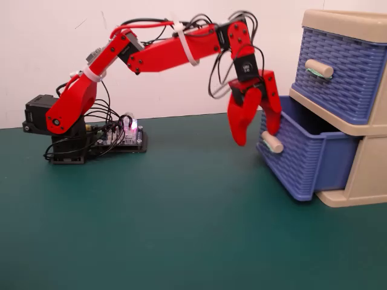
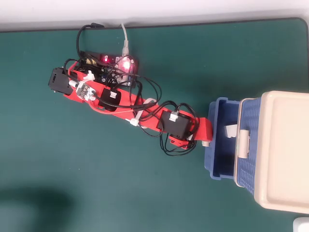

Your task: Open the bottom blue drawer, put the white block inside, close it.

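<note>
Bottom blue drawer [image 1: 308,158] pulled out; white block [image 2: 231,130] lies inside. Red gripper [image 1: 257,134] hangs just outside drawer front, fingers apart, holding nothing, by beige handle [image 1: 272,143]

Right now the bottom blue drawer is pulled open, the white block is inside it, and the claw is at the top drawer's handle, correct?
Not quite. The claw is at the handle of the bottom blue drawer, not the top drawer; the fixed view shows this. The rest holds: that drawer is pulled open, and the overhead view shows the white block inside it.
</note>
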Available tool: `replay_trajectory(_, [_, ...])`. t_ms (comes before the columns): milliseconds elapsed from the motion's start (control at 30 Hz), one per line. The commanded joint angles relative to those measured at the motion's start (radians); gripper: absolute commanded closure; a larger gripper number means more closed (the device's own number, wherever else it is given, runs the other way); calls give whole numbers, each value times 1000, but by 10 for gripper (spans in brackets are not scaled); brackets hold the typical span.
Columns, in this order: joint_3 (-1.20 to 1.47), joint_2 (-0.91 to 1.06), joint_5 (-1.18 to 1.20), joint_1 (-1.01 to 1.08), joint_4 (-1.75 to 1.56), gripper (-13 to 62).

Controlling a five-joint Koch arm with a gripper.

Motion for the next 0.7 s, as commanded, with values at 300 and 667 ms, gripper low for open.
replay_trajectory(300, [-233, -178, 138, -18, -434, 153])
replay_trajectory(667, [-259, 127, 132, 74, 40, 150])
